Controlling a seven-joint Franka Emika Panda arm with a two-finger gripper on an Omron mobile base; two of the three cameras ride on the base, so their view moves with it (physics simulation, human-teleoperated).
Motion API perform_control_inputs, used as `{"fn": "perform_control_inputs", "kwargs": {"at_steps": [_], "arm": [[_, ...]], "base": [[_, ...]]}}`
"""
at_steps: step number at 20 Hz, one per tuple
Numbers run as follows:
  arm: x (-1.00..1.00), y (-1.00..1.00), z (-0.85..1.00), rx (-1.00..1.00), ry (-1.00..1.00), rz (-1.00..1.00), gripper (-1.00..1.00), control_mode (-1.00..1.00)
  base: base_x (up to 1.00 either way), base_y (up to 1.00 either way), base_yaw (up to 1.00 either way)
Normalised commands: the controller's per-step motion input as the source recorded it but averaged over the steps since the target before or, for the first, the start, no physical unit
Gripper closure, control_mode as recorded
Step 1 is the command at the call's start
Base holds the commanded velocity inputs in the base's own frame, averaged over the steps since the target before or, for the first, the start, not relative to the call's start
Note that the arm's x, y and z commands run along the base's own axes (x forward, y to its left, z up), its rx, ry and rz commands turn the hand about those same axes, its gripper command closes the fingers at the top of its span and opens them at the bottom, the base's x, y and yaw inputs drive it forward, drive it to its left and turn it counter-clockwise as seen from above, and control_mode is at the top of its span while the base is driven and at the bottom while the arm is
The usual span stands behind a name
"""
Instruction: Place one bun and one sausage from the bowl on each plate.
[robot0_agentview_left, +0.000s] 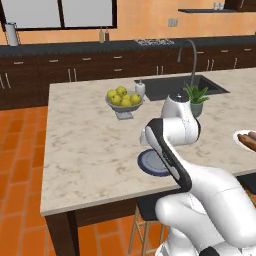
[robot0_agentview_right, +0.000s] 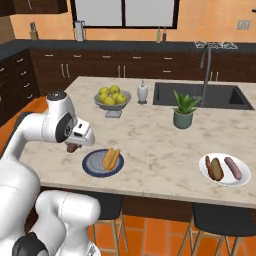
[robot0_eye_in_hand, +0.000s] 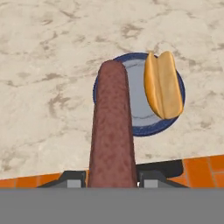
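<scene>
so on the marble island (robot0_agentview_right: 150, 140) i see the white plate (robot0_agentview_right: 225, 170) already carrying a bun and sausage, the blue plate (robot0_agentview_right: 102, 163) with only its bun (robot0_agentview_right: 111, 157); my gripper (robot0_eye_in_hand: 111, 177) is clenched on the last sausage (robot0_eye_in_hand: 111, 131), hovering beside that plate.

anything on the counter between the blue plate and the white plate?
No. In the right base view the marble between the blue plate and the white plate is bare; the potted plant stands farther back.
</scene>
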Motion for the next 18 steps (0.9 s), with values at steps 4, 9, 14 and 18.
{"fn": "perform_control_inputs", "kwargs": {"at_steps": [4, 9, 14, 18], "arm": [[0.65, -0.07, -0.53, 0.00, 0.11, 0.00, 1.00, -1.00], [0.69, -0.05, -0.52, 0.00, 0.09, 0.00, 1.00, -1.00], [0.31, -0.01, -0.52, 0.00, 0.07, 0.00, 1.00, -1.00], [0.07, -0.01, -0.37, 0.00, 0.03, 0.00, 1.00, -1.00]], "base": [[0.00, 0.00, 0.00], [0.00, 0.00, 0.00], [0.00, 0.00, 0.00], [0.00, 0.00, 0.00]]}}
